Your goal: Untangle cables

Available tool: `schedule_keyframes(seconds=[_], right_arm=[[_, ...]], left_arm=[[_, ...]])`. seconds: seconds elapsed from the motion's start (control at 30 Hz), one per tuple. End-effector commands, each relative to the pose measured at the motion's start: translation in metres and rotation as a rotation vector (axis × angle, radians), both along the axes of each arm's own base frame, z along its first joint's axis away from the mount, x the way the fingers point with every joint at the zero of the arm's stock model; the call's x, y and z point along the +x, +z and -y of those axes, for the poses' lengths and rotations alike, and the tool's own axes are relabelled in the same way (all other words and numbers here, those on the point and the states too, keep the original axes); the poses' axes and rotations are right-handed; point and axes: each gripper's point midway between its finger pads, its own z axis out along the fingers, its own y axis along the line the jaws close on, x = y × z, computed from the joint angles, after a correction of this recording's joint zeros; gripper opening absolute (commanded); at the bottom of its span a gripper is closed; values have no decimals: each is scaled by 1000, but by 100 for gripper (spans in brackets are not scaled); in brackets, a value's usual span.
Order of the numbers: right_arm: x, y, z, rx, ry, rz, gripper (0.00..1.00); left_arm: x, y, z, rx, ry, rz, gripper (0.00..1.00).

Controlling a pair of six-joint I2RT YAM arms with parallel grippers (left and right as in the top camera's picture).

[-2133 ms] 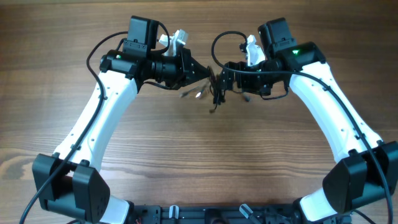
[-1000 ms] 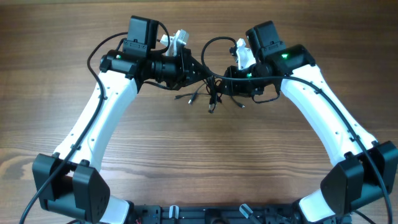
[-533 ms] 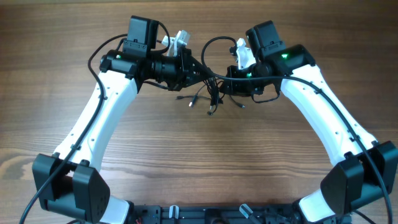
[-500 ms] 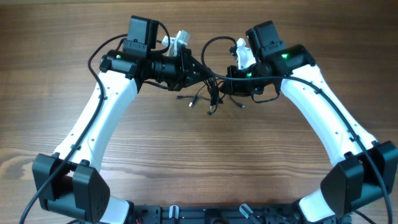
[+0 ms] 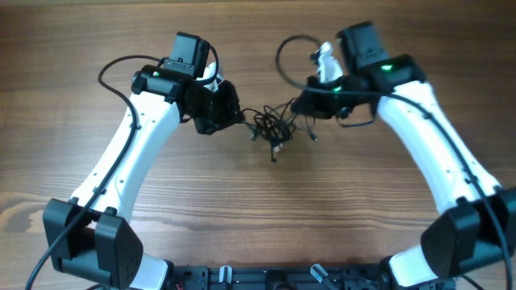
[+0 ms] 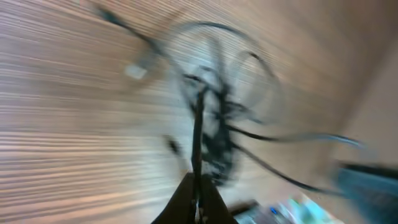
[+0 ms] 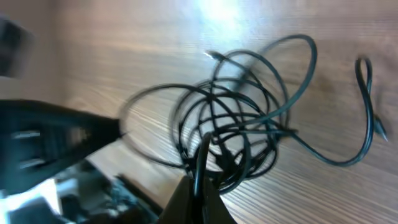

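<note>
**Both pincers clamped on the knot from opposite sides**

Table point(image 5: 258, 209): bare wood, carrying only the knot.

Left arm point(image 5: 133, 153) and right arm point(image 5: 427, 137): both reached toward the far edge with their wrists turned inward to face each other. I judged this was so each could take its own side of the tangle.

Left gripper point(image 5: 240, 119): fingers pressed together on a strand at the knot's left side. The wrist view was blurred, but one cord ran straight out of the closed tips.

Right gripper point(image 5: 298, 103): likewise pinching a strand on the right side, which showed clearly in its wrist view.

Cables point(image 5: 272, 125): a small bunch of crossed loops near the middle of the table, about midway between the left and right edges and strung between the two pincers. Could not tell whether it rested on the wood or hung clear. The opposed holds suggested a pull-apart was intended.

Plug end point(image 5: 275, 157): trailed loose toward the near edge.
</note>
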Motion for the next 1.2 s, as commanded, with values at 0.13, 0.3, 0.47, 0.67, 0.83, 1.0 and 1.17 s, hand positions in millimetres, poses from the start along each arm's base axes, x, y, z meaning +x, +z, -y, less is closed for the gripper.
schedule_keyframes(seconds=[0.13,0.3,0.47,0.67,0.83,1.0,1.17], right_arm=[[-11,91,19,320,18,123,4],[-1,105,59,320,-92,173,4],[0,112,72,348,-146,154,4],[-9,110,52,341,-80,152,4],[-12,96,36,253,-61,150,4],[-20,85,26,189,-38,134,4],[-27,85,13,189,9,143,4]], left_arm=[[12,-17,-33,222,43,56,4],[12,-24,-66,409,98,60,4],[8,-26,-69,408,170,20,4],[13,-5,-3,27,89,8,23],[11,27,41,-252,-23,16,75],[9,38,51,-332,-60,21,91],[2,50,64,-415,-111,9,92]])
